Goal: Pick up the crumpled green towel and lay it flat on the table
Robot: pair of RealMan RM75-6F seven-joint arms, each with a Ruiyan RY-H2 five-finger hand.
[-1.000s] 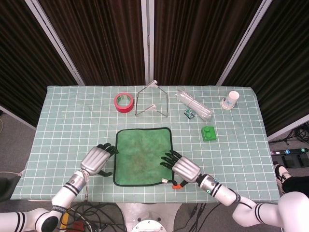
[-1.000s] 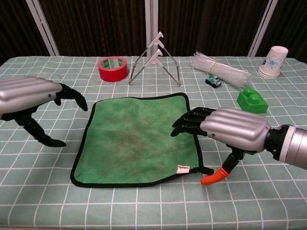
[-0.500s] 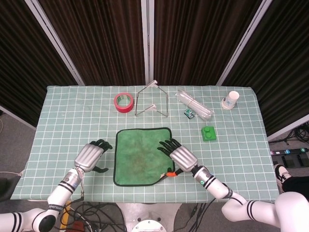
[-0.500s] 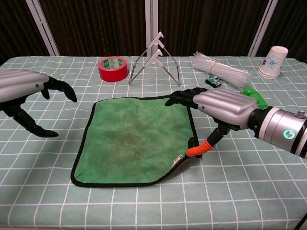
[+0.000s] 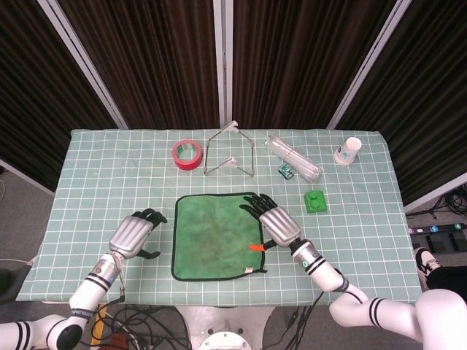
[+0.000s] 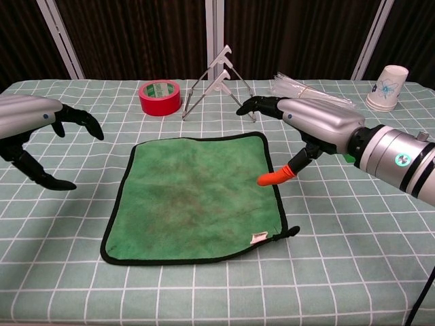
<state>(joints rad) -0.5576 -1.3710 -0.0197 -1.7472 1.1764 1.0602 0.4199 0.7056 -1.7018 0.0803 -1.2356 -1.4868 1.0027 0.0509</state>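
Observation:
The green towel (image 5: 216, 235) (image 6: 196, 195) lies spread flat on the checked table, its dark hem showing all round and a small white tag at the near right corner. My right hand (image 5: 273, 224) (image 6: 309, 125) hovers over the towel's right edge, fingers apart and holding nothing; its orange-tipped thumb points down toward the cloth. My left hand (image 5: 133, 235) (image 6: 34, 129) floats left of the towel, clear of it, with fingers spread and nothing in it.
Behind the towel stand a red tape roll (image 5: 187, 154) (image 6: 160, 97), a wire stand (image 5: 228, 149) (image 6: 219, 85), a bundle of clear tubes (image 5: 293, 157) (image 6: 311, 96) and a small toy car (image 5: 286, 171). A green block (image 5: 315, 200) and a paper cup (image 5: 349, 151) (image 6: 389, 87) sit to the right.
My right hand has lifted off the towel's near right corner and moved away toward the far right edge. The left hand drew back to the left. The towel lies flat.

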